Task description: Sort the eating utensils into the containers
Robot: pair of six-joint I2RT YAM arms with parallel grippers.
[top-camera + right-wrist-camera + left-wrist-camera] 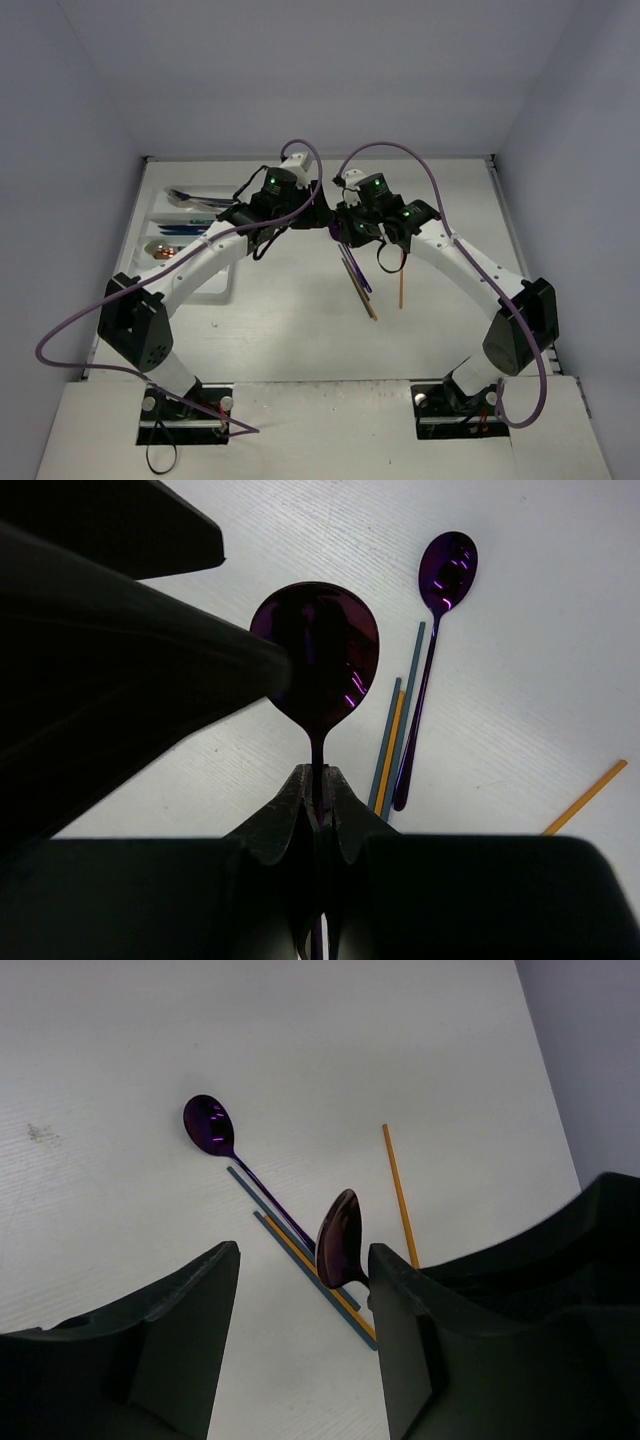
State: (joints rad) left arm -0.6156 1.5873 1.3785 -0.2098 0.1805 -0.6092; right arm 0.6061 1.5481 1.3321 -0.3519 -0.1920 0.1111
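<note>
R gripper [318, 788] is shut tight on the thin neck of a dark purple spoon [315, 650], bowl end up in the R wrist view. L gripper [303, 1257] is partly open. The spoon's bowl sits in the gap btwn its two fingers [400, 1320], up close to the one on the right of the L wrist view, & I can't tell if it touches. L gripper has no squeeze on it. Under them, on the white table [300, 1030], lies a bright purple spoon [210, 1125], bowl toward the upper left of that view. Just beside its handle lie two blue-grey handles [262, 1203] & an orange one [300, 1255], all side by side. A long gold stick [400, 1195] lies a bit apart, to the right. In the top view both grippers meet mid frame, w/ those loose bits just below. The white tray [148, 210] is at upper left, partly behind the L arm, w/ a silver spoon [185, 196] & some blue pieces [185, 228] in its slots.
</note>
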